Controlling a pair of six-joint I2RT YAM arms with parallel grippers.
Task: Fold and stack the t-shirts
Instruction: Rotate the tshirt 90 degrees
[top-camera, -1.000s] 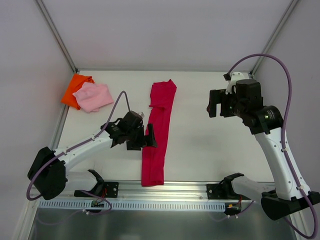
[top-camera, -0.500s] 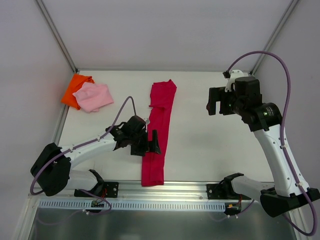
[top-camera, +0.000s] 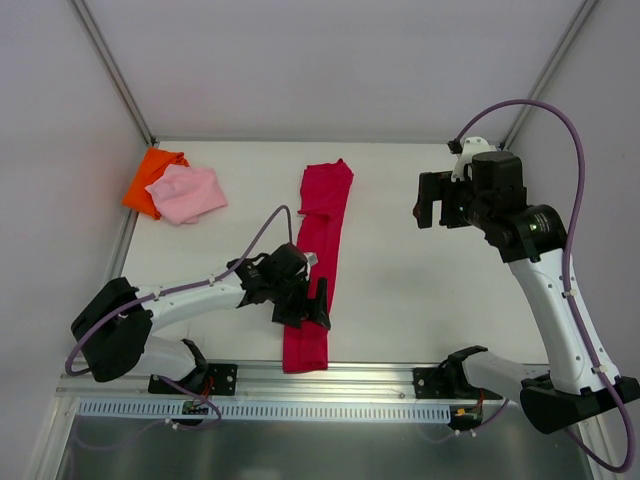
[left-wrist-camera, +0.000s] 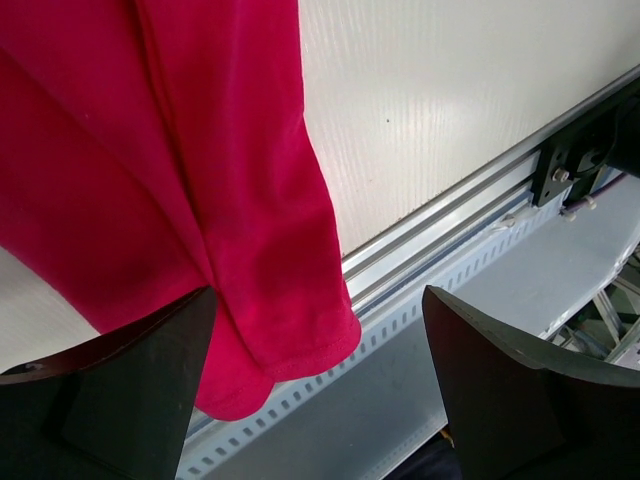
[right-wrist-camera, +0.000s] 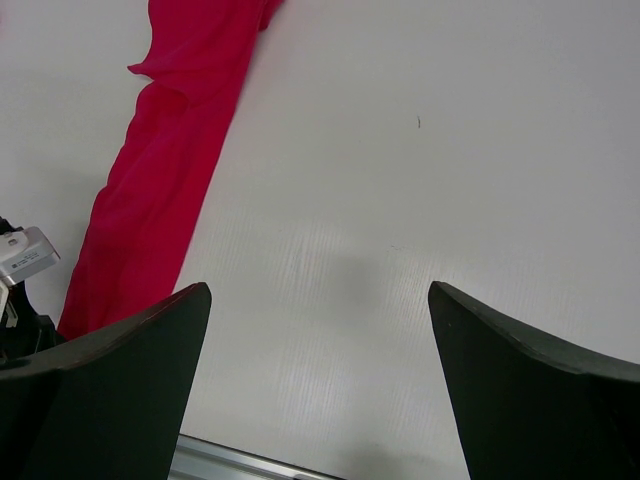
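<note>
The crimson t-shirt (top-camera: 318, 262) lies folded into a long narrow strip down the middle of the table, its near end by the front rail. It also shows in the left wrist view (left-wrist-camera: 170, 180) and the right wrist view (right-wrist-camera: 160, 190). My left gripper (top-camera: 308, 310) is open, low over the strip's near end, with the hem between its fingers (left-wrist-camera: 120, 380). My right gripper (top-camera: 430, 212) is open and empty, raised over the right side of the table. The light pink t-shirt (top-camera: 187, 193) lies folded partly on the orange t-shirt (top-camera: 152, 178) at the back left.
A metal rail (top-camera: 330, 378) with slots runs along the table's front edge, right by the shirt's near end. White walls and metal corner posts (top-camera: 115, 75) enclose the table (top-camera: 420, 300) at the back and sides.
My left gripper has moved right and toward the front edge, from beside the strip's middle to over its near end. The right arm has barely moved.
</note>
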